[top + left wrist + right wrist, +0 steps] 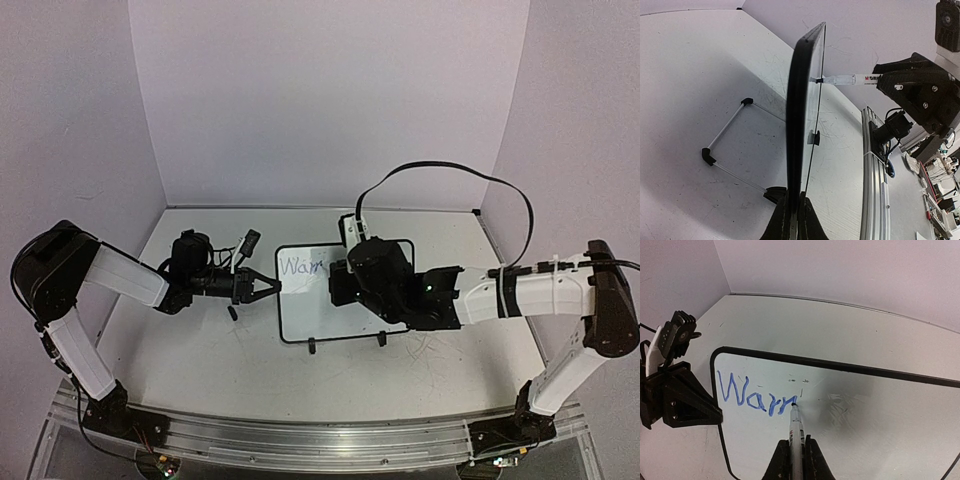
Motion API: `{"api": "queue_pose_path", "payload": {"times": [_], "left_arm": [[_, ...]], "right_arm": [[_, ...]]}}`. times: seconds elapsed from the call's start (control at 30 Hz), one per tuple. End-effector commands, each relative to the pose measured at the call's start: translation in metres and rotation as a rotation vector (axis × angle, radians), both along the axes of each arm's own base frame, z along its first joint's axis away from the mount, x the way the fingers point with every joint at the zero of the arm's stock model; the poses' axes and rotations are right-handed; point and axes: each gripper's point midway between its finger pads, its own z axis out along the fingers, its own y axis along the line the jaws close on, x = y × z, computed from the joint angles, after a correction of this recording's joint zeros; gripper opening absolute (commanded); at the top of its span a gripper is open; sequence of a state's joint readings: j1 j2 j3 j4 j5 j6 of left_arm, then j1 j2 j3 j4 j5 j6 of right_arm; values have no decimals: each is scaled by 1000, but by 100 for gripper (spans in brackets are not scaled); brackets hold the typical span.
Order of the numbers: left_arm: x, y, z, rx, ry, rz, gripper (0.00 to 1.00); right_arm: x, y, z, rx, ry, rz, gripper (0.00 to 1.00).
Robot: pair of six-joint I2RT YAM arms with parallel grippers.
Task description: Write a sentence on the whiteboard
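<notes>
The whiteboard [305, 305] stands tilted on its two black feet at the table's middle; it also shows in the right wrist view [865, 415] and edge-on in the left wrist view [799, 115]. My left gripper [272, 287] is shut on its left edge [794, 205]. My right gripper [338, 285] is shut on a white marker [796, 427], its tip touching the board. The sentence [754, 396] is blue text reading "Warn" with a part-made last letter; it shows in the top view [300, 267].
A small black object [232, 312] lies on the table below the left gripper. A black cable [450, 175] loops above the right arm. Purple walls close the back and sides. The metal rail [874, 190] runs along the near edge.
</notes>
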State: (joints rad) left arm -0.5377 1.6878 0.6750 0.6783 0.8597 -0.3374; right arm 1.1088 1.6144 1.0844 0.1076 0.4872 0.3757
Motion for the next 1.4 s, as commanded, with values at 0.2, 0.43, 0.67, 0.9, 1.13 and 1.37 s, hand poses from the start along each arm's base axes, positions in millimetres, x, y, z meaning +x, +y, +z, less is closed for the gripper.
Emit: {"api": "queue_pose_path", "payload": {"times": [0.2,0.43,0.67,0.9,1.13,1.37], "left_arm": [[-7,-9,21,-37,-45,-60,0],[-7,-9,22,-39,-46,-60,0],[-6,-9,20,-37,-43,-59,0],[-7,-9,21,-38,-45,-61,0],[-7,-9,21,-38,-44,-61,0],[-7,-9,22,-38,-46,-61,0]], "right_arm": [[-4,-10,-17,-21,53,-7,0],[-5,-8,-16,-22,55,1,0],[-4,-10,-12,-20,41,-16,0],[2,-2,2,12,3,-10,0],[9,-4,13,33,-28,-33,0],[14,-6,18,39,-40,-39,0]]}}
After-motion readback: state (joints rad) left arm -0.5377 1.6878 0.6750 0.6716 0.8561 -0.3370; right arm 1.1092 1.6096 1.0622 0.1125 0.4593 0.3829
